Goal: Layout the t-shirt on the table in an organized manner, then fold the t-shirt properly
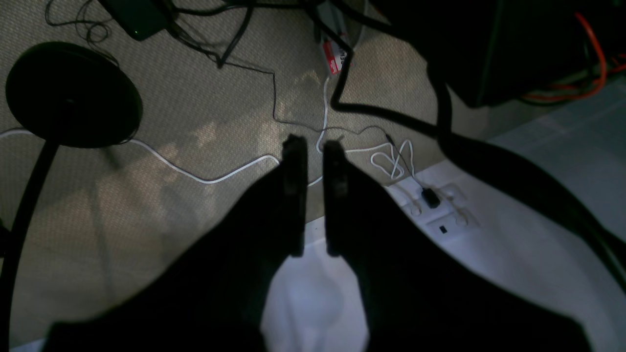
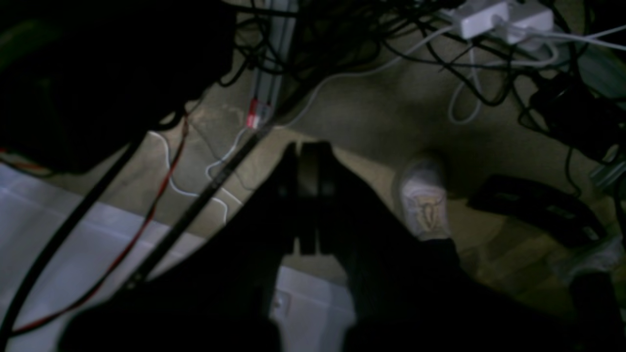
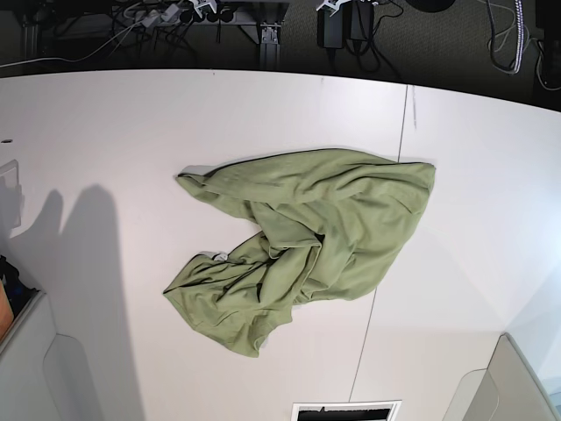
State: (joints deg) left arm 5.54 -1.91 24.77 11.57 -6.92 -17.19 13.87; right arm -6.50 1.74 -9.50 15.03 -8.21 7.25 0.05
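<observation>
Olive-green t-shirt [image 3: 298, 246] sits crumpled mid-table [image 3: 105, 132], nowhere near either gripper, both out over the carpet past the table edge. Left gripper [image 1: 313, 146] has its fingers slightly apart with nothing between them, right gripper [image 2: 309, 146] is pressed fully together, also empty.

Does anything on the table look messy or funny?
Yes. The t-shirt lies crumpled in a bunched heap across the middle of the table, folded over itself and twisted instead of spread flat. Nothing looks spilled or broken.
</observation>
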